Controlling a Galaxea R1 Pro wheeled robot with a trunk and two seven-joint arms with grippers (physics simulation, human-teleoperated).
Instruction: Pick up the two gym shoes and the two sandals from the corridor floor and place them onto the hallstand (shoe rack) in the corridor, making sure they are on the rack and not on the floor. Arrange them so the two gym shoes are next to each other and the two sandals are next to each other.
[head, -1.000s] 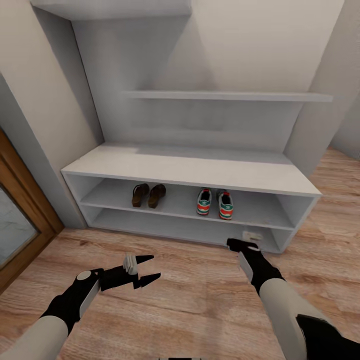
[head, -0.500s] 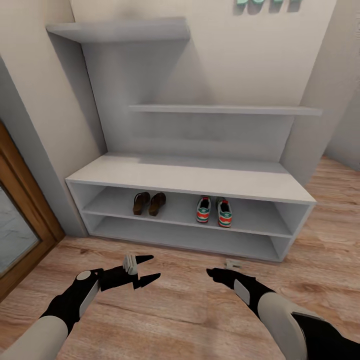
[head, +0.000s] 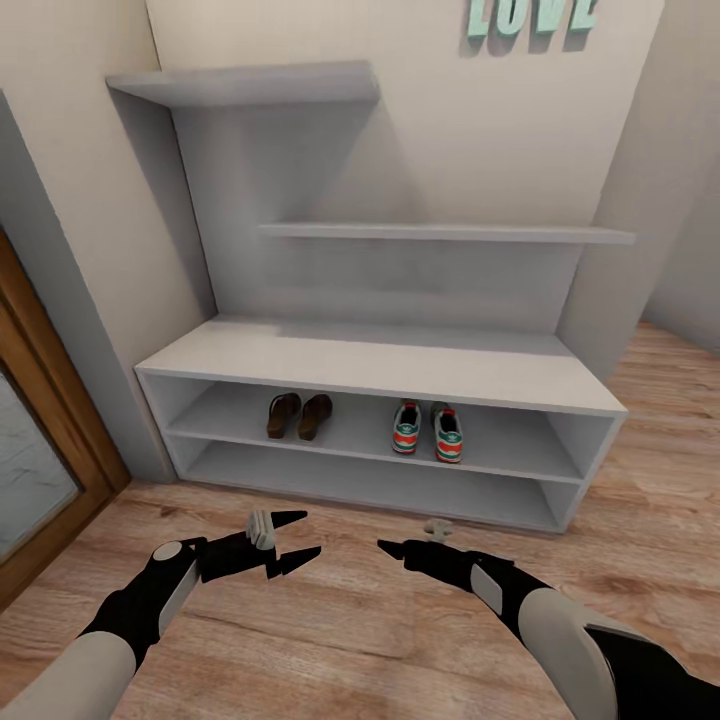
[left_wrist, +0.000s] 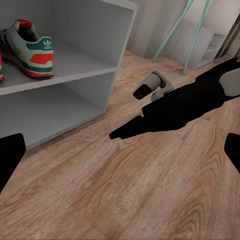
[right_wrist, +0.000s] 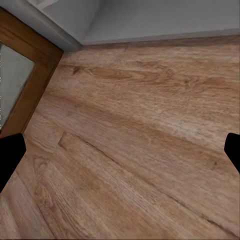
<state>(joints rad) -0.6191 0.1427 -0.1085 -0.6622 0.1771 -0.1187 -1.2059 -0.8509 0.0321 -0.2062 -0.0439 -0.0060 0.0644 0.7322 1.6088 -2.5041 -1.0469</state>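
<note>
You are facing the rack (head: 380, 365): sandals (head: 299, 415) at 11 o'clock, sneakers (head: 428, 431) at 1 o'clock, both pairs sitting on its middle shelf. Both grippers, left (head: 297, 535) and right (head: 385, 547), are hanging open and empty. The shoes look light and soft-sided; any regrasp should probably pinch the heel collar.

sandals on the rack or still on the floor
On the rack: both sandals sit side by side on the hallstand upper tier, left of the gym shoes.

two sandals (head: 298, 416) (paired), two gym shoes (head: 428, 430)
</note>
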